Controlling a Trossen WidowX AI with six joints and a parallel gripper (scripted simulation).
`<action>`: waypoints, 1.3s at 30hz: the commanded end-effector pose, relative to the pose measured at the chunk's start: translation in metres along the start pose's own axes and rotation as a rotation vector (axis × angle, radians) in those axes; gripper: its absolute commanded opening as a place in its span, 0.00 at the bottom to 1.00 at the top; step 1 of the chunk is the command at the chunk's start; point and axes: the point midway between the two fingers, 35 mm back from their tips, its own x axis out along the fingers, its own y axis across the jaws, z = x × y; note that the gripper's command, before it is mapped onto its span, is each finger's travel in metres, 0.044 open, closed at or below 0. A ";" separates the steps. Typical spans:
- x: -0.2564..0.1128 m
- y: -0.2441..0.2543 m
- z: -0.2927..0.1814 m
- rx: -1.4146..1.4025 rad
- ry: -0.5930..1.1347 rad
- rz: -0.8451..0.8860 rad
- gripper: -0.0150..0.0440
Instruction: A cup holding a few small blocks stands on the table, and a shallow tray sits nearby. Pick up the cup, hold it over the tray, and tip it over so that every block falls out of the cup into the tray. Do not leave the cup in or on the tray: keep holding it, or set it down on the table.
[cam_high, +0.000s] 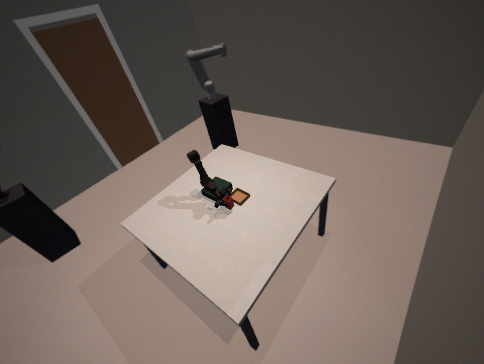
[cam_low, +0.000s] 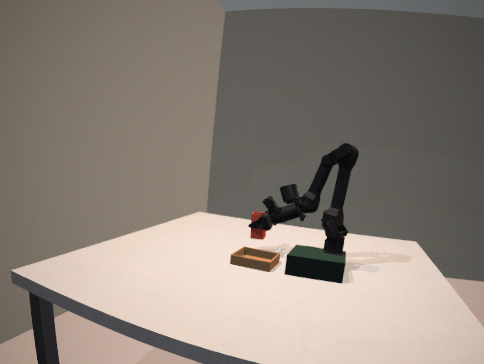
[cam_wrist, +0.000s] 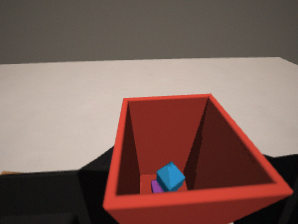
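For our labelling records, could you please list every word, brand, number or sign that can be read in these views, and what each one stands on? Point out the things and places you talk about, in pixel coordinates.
There are none to read: no lettering shows on the red cup (cam_high: 228, 202) (cam_low: 258, 232) (cam_wrist: 165, 117), the tray (cam_high: 240, 196) (cam_low: 252, 264) or the green base box (cam_low: 315, 266).

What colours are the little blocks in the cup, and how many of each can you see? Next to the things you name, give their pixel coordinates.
Bright blue block (cam_wrist: 170, 176): 1
Purple block (cam_wrist: 156, 187), partly hidden: 1
Total in view in the red square cup (cam_low: 258, 232) (cam_wrist: 165, 120) (cam_high: 228, 202): 2
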 end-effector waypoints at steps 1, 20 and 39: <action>0.002 0.011 0.003 -0.001 -0.001 0.012 0.25; 0.006 0.076 0.012 -0.039 0.002 0.102 0.25; -0.004 0.141 0.016 -0.075 -0.008 0.192 0.25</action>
